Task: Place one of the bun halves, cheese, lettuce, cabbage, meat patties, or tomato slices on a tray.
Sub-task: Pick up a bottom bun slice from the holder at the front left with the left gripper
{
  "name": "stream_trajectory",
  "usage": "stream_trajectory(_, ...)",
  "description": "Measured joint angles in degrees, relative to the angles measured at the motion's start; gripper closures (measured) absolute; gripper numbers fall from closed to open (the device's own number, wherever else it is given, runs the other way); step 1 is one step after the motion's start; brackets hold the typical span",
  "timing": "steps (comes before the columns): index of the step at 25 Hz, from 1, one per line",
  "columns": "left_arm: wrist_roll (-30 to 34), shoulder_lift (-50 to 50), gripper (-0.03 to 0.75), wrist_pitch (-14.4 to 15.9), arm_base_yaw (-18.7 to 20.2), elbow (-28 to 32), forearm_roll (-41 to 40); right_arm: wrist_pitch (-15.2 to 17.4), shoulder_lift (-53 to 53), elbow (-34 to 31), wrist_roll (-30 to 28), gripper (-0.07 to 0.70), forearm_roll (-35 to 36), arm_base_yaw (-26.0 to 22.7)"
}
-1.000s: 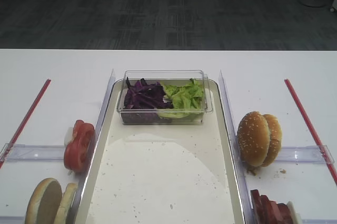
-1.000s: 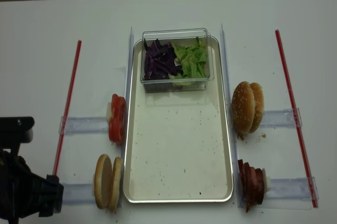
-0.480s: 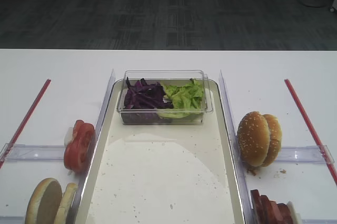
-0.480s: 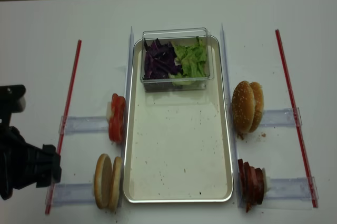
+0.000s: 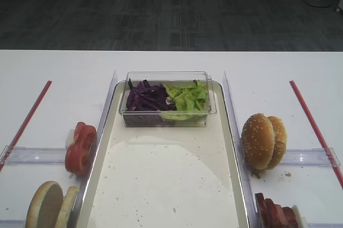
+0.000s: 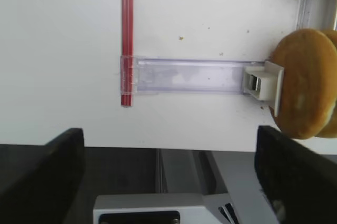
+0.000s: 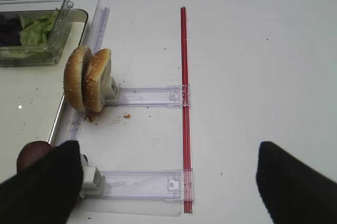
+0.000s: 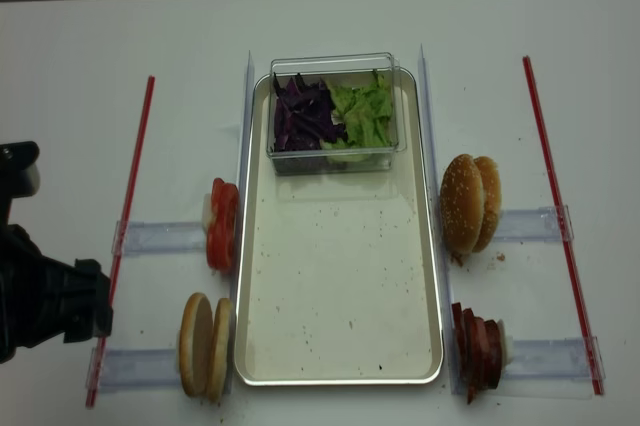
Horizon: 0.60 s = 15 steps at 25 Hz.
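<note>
White desk (image 8: 80, 46) fills the scene, with dark floor beyond its far edge; the left hand (image 6: 168, 182) hovers at the near left corner of the desk, its two dark fingers (image 6: 39, 176) spread wide with nothing between them; just ahead of it lies a clear plastic rail (image 6: 184, 75) that ends at a red strip (image 6: 126, 34), and past the rail's other end the bun halves (image 8: 205, 346) stand on edge, apart from the fingers; the right hand (image 7: 168, 182) is likewise wide and holds nothing, with another clear rail and a second red strip (image 7: 184, 103) on the desk below it; to its left the meat patties (image 8: 478, 346) stand in a row, and farther on sits a sesame bun (image 7: 87, 78) on edge; tomato slices (image 8: 222, 224) stand beyond the bun halves; between the two sides lies the tray (image 8: 340, 376), bare but for a clear box (image 8: 335, 158) at its far end holding cabbage (image 8: 303, 118) and lettuce (image 8: 365, 116) side by side.
</note>
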<state>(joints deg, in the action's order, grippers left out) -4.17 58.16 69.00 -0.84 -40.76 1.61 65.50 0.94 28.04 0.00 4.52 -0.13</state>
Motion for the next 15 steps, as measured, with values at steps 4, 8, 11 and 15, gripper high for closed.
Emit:
stream_trajectory(4,-0.2,0.0,0.126,0.9,0.0,0.0,2.8,0.0,0.0,0.0,0.0,-0.046,0.0,0.0)
stream_trajectory(8,-0.4,0.0,0.155,1.0,0.0,0.0,5.5,0.0,0.0,0.0,0.0,-0.046,0.0,0.0)
stream_trajectory(11,-1.6,0.0,0.18,1.0,2.5,0.0,6.2,0.0,0.0,0.0,0.0,-0.046,0.0,0.0)
stream_trajectory(15,-7.3,0.0,0.19,0.3,10.7,-0.1,6.2,0.0,0.0,0.0,0.0,-0.046,0.0,0.0)
